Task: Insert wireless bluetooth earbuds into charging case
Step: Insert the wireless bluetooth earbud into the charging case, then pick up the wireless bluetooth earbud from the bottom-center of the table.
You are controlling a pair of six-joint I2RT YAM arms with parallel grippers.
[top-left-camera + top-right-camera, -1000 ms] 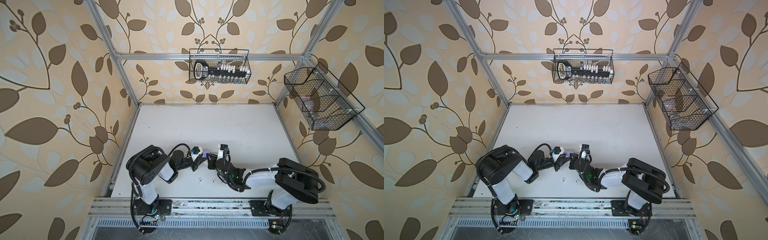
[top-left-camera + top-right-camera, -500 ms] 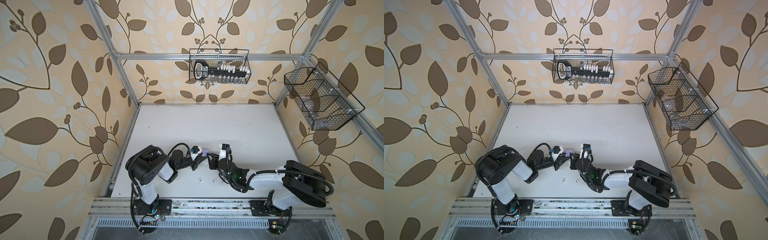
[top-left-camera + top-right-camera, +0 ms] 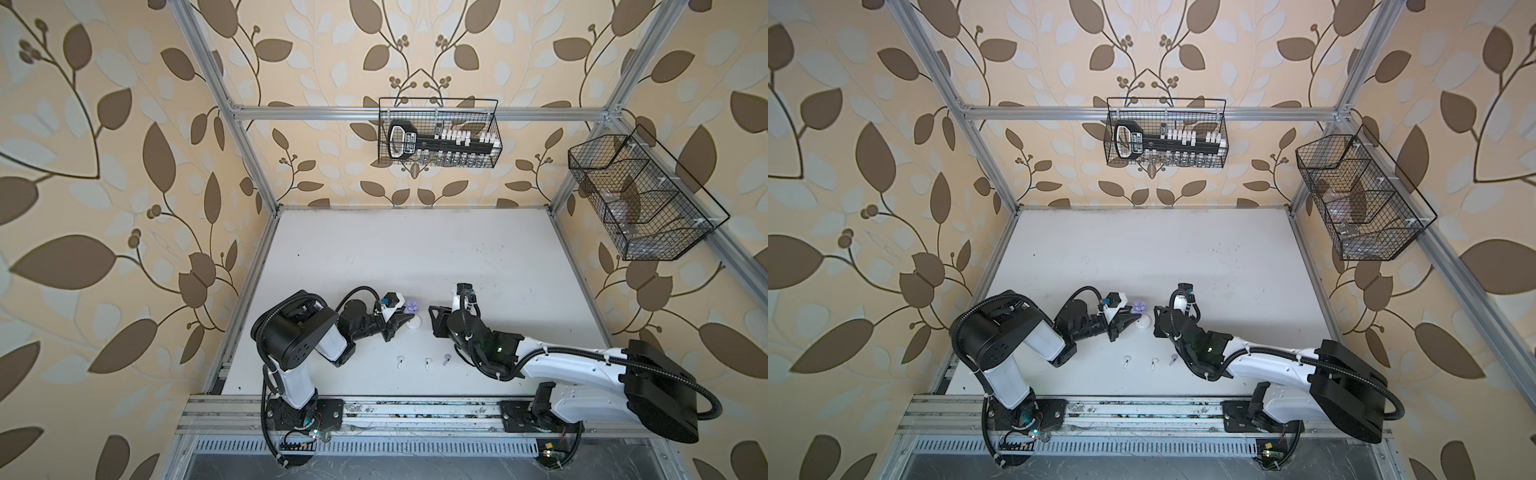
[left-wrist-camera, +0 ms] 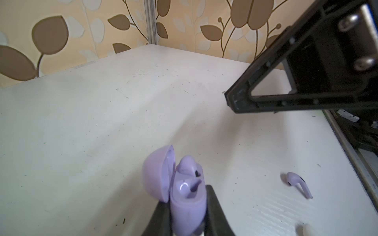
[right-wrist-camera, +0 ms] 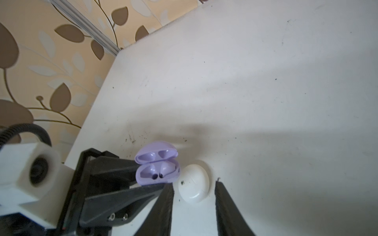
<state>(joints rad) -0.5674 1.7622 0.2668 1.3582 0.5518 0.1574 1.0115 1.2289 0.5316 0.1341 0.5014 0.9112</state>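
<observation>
Currently the left gripper (image 4: pixel 187 206) is pinching a small rounded pale lavender plastic charging case (image 4: pixel 185 200) by its lower half, with the hinged lid swung open. The left wrist view shows one seated lavender earbud (image 4: pixel 189 165) resting in a well of that case, while the neighbouring well shows only its dark stem hole. In both top views this held case sits just below the middle of the frame, slightly right of centre in the top left view and slightly left of centre in the top right view.

The right gripper (image 5: pixel 194 186) is spread. Its two black fingers are empty in the air, above and to the right of a closed smooth white oval charging case (image 5: pixel 194 181). That white case lies on the white tabletop (image 3: pixel 415 249), just beside the lavender one.

Nearer the bottom edge of a top view, three loose buds lie in a row on the tabletop, apart from both grippers' fingers. A first white stemmed earbud (image 3: pixel 400 361) is at the left, a second white stemmed earbud (image 3: pixel 428 363) is in the middle, and a loose lavender stemmed earbud (image 3: pixel 446 358) is at the right, close to the right arm's wrist.
</observation>
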